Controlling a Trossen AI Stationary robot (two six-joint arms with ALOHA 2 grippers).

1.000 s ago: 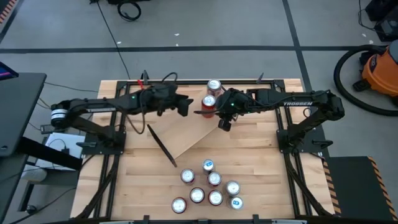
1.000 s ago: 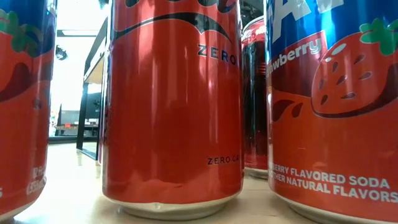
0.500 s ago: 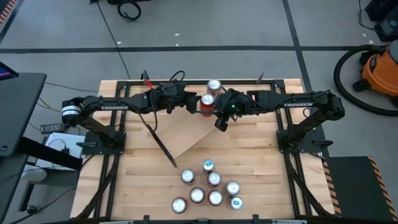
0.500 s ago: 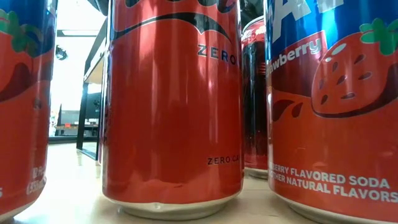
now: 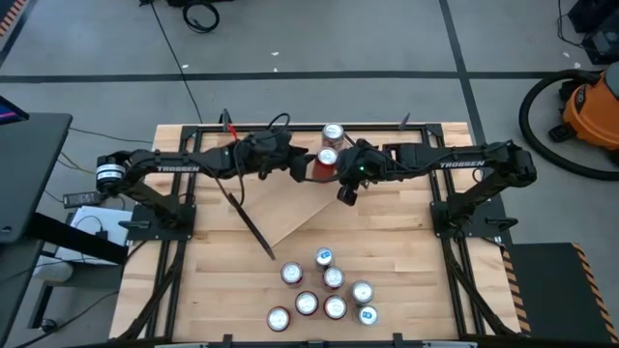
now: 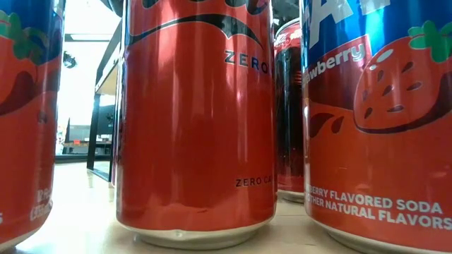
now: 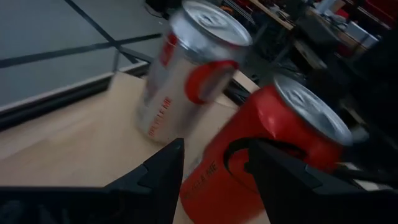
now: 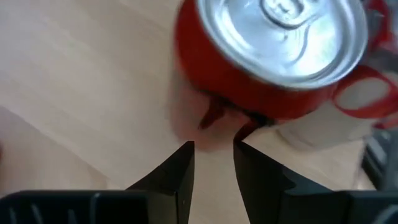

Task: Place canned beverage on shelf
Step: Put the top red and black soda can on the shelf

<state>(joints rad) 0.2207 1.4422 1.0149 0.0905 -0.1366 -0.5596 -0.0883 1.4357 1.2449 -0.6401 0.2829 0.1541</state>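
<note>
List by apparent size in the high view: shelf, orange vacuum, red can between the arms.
1. shelf, largest
2. vacuum, partly cut off by the picture's edge
3. red can, smallest

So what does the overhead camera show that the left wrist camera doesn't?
Only the high view shows both arms, the tilted shelf, the cluster of cans at the table's near edge, and the right gripper beside the red can. Only the left wrist view shows the left gripper open, its fingers short of that red can. Both show the red can and the white-and-red can behind it.
</note>
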